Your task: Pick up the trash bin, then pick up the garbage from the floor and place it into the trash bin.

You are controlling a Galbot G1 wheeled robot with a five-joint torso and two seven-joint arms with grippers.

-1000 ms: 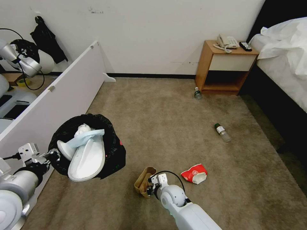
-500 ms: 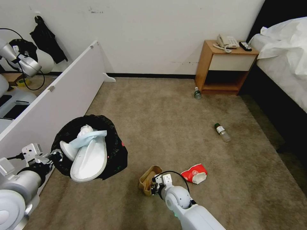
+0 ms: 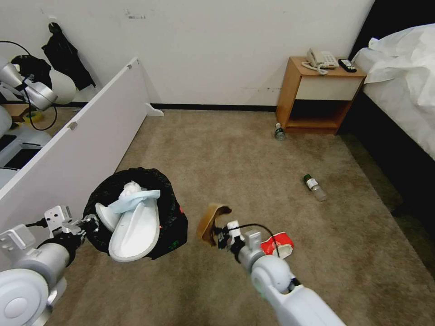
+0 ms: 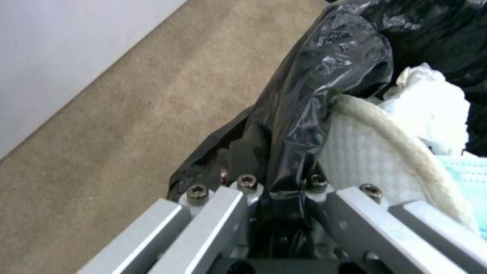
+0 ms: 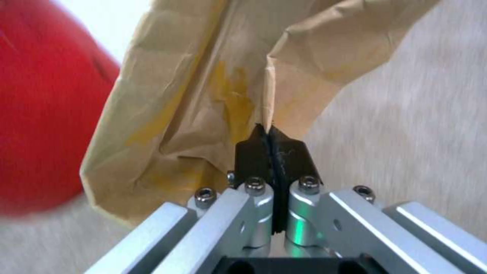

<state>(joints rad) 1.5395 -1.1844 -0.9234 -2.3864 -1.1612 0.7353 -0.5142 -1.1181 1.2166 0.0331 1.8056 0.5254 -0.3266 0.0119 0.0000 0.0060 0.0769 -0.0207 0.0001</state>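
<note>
Currently my right gripper (image 3: 217,235) pinches a crumpled brown paper bag (image 3: 211,222), lifted above the carpet (image 3: 253,181). Just to its left, my left gripper (image 3: 88,223) clamps the black-lined rim of the trash bin (image 3: 170,213), which holds white slippers (image 3: 136,228).

A hotel-style bedroom: a bed with rumpled white sheets (image 3: 403,63), a wooden nightstand (image 3: 317,95) carrying a white corded telephone (image 3: 321,59), beige carpeted floor (image 3: 244,163).

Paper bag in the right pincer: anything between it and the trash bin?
Head view: bare carpet below the gap separating the brown paper bag and the trash bin.
</note>
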